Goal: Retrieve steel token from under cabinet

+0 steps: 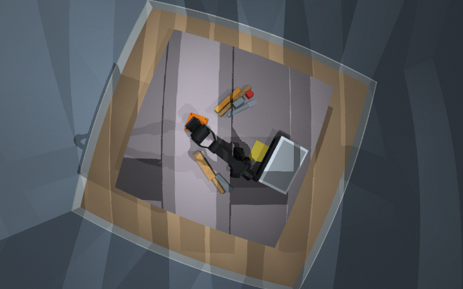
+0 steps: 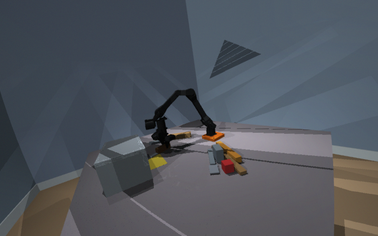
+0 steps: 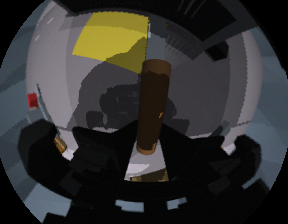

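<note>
The pale grey cabinet [image 1: 282,166] [image 2: 125,171] stands on the table, its front partly seen as a dark shape [image 3: 200,17] at the top of the wrist view. The yellow marked area [image 1: 259,150] [image 2: 157,161] [image 3: 112,37] lies in front of it. My gripper [image 2: 167,144] [image 3: 148,123] is shut on the brown handle [image 2: 162,148] [image 3: 155,102] of a tool, low over the table. Its grey blade [image 3: 156,47] runs along the yellow area's edge toward the cabinet; its far end is hidden. I cannot make out the steel token in any view.
A red cube [image 1: 249,93] [image 2: 227,166], a grey block [image 1: 238,102] [image 2: 217,153], an orange bar [image 1: 227,102] [image 2: 228,151] and flat grey pieces lie grouped to one side. On the other side lies a tan bar [image 1: 204,165] with a grey piece [image 1: 224,182].
</note>
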Controlling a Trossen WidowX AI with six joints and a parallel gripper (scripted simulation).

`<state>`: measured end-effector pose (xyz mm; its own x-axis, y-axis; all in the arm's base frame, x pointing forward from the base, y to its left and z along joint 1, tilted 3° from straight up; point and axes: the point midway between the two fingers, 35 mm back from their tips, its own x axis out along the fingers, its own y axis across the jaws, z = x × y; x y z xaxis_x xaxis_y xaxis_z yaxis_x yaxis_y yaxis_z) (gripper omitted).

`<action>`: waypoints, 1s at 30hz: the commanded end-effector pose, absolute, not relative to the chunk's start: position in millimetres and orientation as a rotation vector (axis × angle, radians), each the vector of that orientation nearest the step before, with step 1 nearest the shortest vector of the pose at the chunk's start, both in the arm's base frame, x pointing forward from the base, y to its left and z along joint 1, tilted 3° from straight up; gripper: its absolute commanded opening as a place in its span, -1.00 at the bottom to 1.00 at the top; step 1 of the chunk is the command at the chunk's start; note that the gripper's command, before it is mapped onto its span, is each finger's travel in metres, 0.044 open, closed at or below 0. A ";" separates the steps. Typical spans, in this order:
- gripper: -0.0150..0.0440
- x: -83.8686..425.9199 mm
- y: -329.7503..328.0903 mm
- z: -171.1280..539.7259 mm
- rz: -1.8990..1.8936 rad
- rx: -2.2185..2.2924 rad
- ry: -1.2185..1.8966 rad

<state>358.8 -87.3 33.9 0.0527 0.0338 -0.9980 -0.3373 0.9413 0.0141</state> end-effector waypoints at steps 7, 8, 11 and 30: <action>-0.49 370.9 -83.4 35.1 0.284 -0.249 1.494; -0.49 371.9 -83.0 35.2 0.284 -0.249 1.494; -0.49 374.9 -82.0 35.5 0.284 -0.249 1.494; -0.49 393.5 -75.0 36.9 0.284 -0.249 1.492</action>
